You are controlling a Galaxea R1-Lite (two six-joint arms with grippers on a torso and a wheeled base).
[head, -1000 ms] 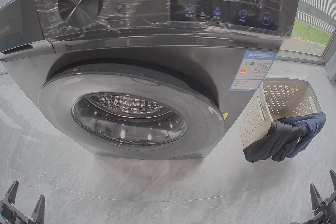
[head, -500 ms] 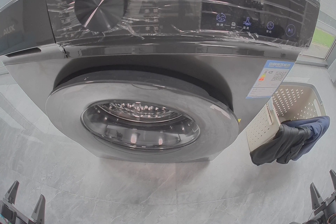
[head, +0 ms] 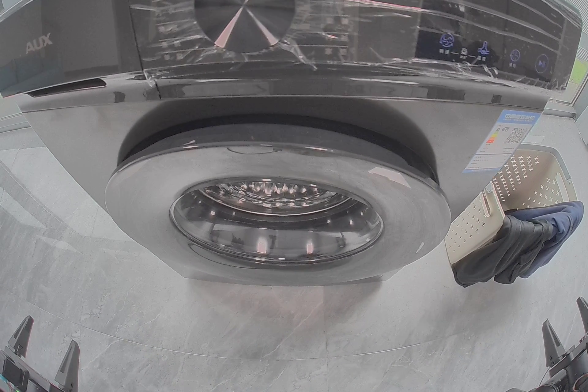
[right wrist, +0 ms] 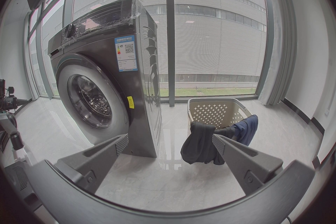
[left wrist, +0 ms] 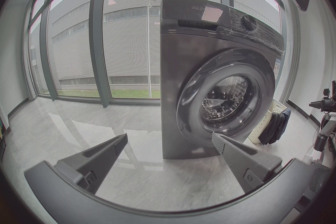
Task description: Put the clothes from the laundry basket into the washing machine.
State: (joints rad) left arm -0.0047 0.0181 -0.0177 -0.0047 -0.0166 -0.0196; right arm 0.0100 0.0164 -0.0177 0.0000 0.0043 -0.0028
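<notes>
The grey washing machine (head: pixel 275 105) stands straight ahead with its round glass door (head: pixel 275 215) shut; the steel drum shows through the glass. Right of it on the floor is a beige perforated laundry basket (head: pixel 539 176). A black garment (head: pixel 502 252) and a dark blue one (head: pixel 554 222) hang over the basket's front rim. My left gripper (head: pixel 48 333) is low at the near left, open and empty. My right gripper (head: pixel 563 313) is low at the near right, open and empty, well short of the basket (right wrist: pixel 213 112) and its clothes (right wrist: pixel 197 144).
Polished grey stone floor (head: pixel 294 326) stretches between me and the machine. Tall windows (left wrist: pixel 122 42) run behind the machine (left wrist: pixel 227 102). A pale curtain (right wrist: pixel 280 42) and a white wall lie beyond the basket on the right.
The whole head view has shifted: machine and basket now sit further right in the picture, so the camera moved. Both grippers keep the same place in the picture and stay open.
</notes>
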